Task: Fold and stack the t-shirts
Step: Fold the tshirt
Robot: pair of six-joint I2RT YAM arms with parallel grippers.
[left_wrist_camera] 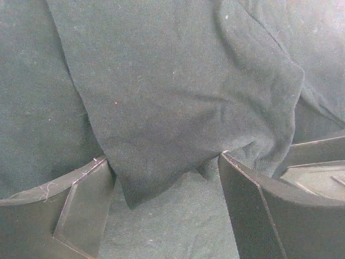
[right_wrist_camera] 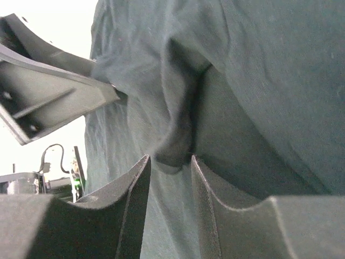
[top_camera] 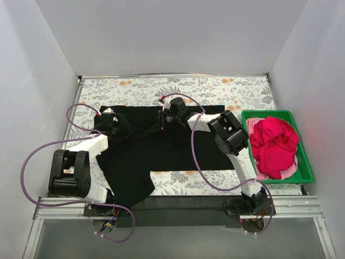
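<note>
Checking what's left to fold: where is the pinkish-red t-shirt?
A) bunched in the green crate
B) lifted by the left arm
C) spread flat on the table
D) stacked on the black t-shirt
A: the pinkish-red t-shirt lies crumpled inside the green crate at the table's right side, apart from the black t-shirt.

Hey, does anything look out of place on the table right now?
The black t-shirt lies skewed and wrinkled, one part trailing to the table's front edge. The red t-shirt sits crumpled in the green crate.
</note>
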